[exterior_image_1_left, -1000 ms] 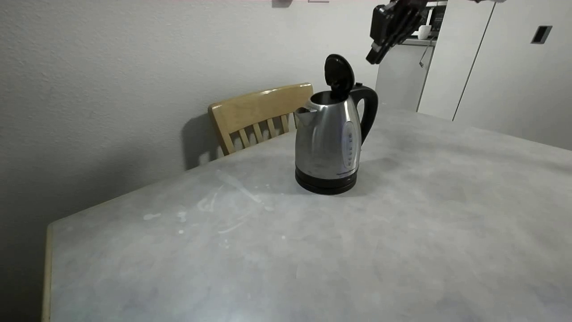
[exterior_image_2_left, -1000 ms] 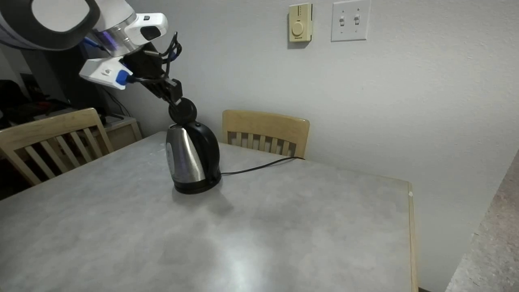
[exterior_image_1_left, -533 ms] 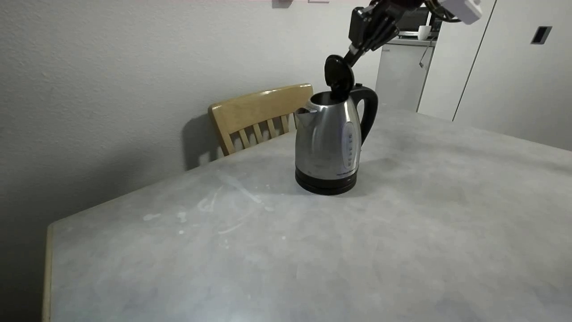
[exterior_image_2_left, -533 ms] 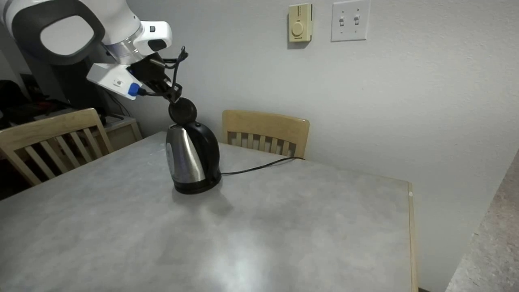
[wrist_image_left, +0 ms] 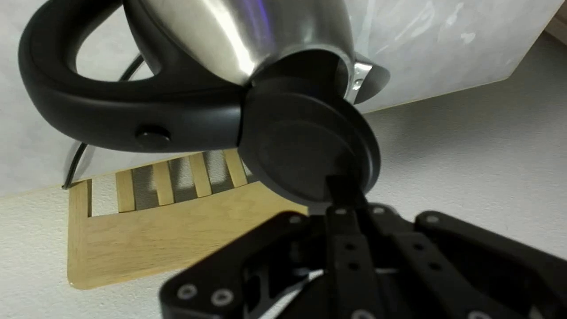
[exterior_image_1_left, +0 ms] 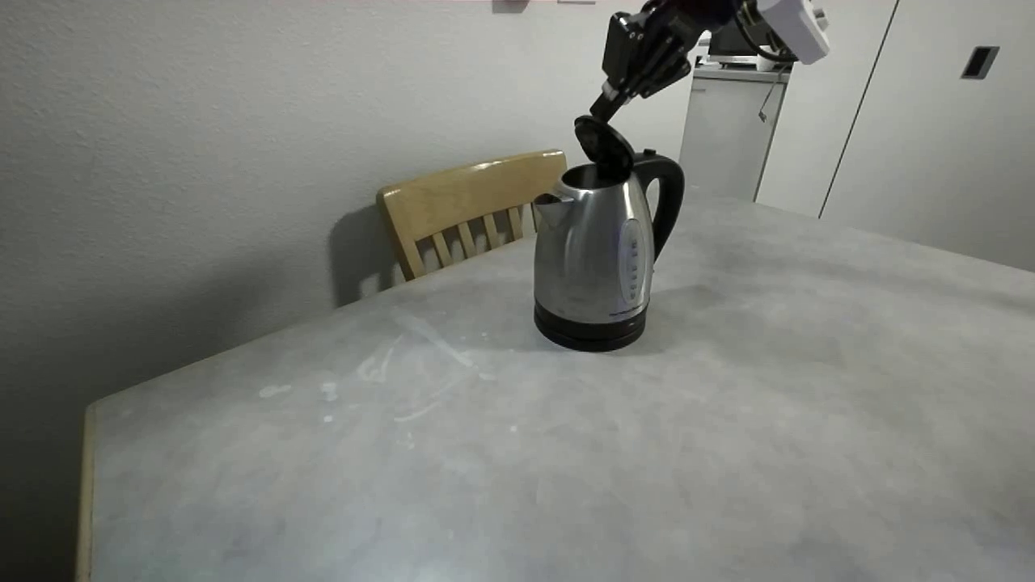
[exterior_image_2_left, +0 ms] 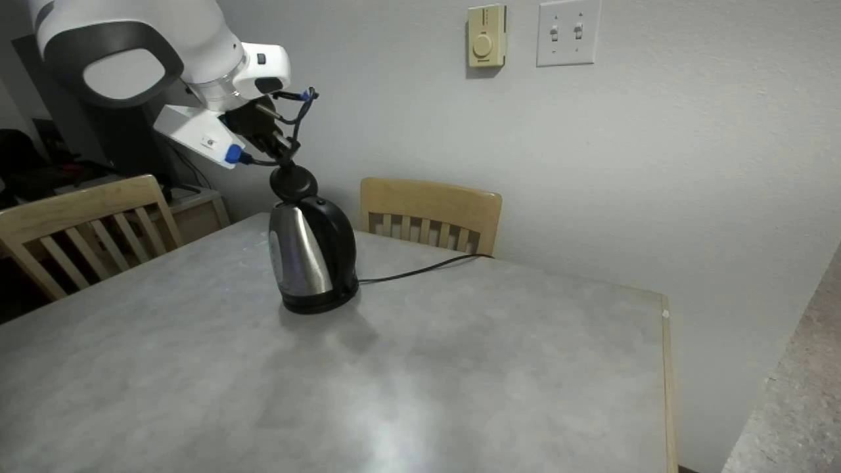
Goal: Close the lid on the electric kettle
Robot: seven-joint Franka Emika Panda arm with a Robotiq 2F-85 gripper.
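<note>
A steel electric kettle (exterior_image_1_left: pixel 592 250) with a black base and handle (exterior_image_1_left: pixel 669 198) stands upright on the grey table; it also shows in another exterior view (exterior_image_2_left: pixel 299 256) and the wrist view (wrist_image_left: pixel 230 35). Its round black lid (exterior_image_1_left: pixel 604 145) is hinged open, tilted up and slightly forward over the opening. My gripper (exterior_image_1_left: pixel 605 107) is shut and empty, its fingertips together. In the wrist view the fingertips (wrist_image_left: pixel 345 190) are at the lid's outer face (wrist_image_left: pixel 297 150) near its free edge and seem to touch it. In an exterior view the fingertips are mostly hidden behind the lid (exterior_image_2_left: pixel 294 183).
The grey table (exterior_image_2_left: pixel 460 368) bears a black cord (exterior_image_2_left: pixel 427 268) running from the kettle to its edge. A wooden chair (exterior_image_1_left: pixel 469 190) stands behind the kettle by the wall. Another wooden chair (exterior_image_2_left: pixel 92 210) stands at the table's far left in an exterior view.
My gripper has moved down and towards the spout side, reaching the lid from behind. The lid has tipped forward a little. The kettle body has not moved.
</note>
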